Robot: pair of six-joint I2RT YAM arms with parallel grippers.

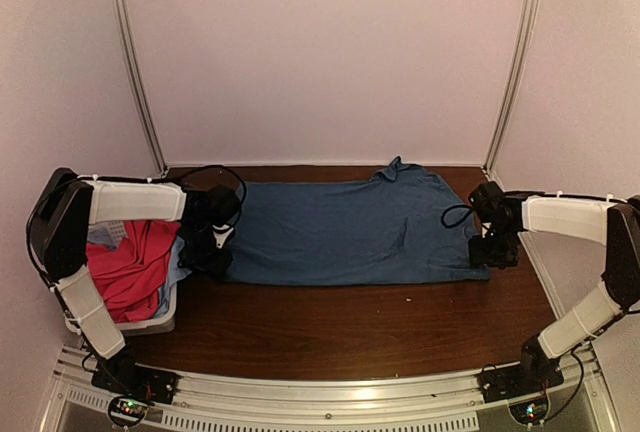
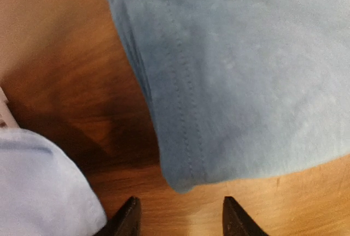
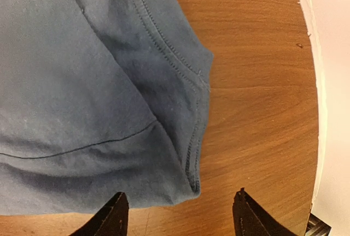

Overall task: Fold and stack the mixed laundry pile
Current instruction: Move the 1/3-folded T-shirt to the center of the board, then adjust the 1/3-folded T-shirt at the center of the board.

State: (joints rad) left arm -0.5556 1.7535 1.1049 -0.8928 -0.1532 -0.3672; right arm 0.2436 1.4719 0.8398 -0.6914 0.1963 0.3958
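Note:
The dark blue T-shirt (image 1: pixel 350 230) lies spread flat across the wooden table. My left gripper (image 1: pixel 212 252) hovers at its near left corner, which shows in the left wrist view (image 2: pixel 240 83); the jaws stand open and empty just short of the hem. My right gripper (image 1: pixel 492 252) hovers at the near right corner, a sleeve hem in the right wrist view (image 3: pixel 109 94); its jaws stand open and empty. The magenta-pink shirt (image 1: pixel 128 267) and the pale light-blue cloth (image 1: pixel 172 272) lie in the basket at the left; the pale cloth also shows in the left wrist view (image 2: pixel 38 187).
The white slotted basket (image 1: pixel 150 326) stands at the table's left near corner under my left arm. The table's right edge (image 3: pixel 311 55) runs close beside my right gripper. Bare wood (image 1: pixel 350 327) lies between the T-shirt and the arm bases.

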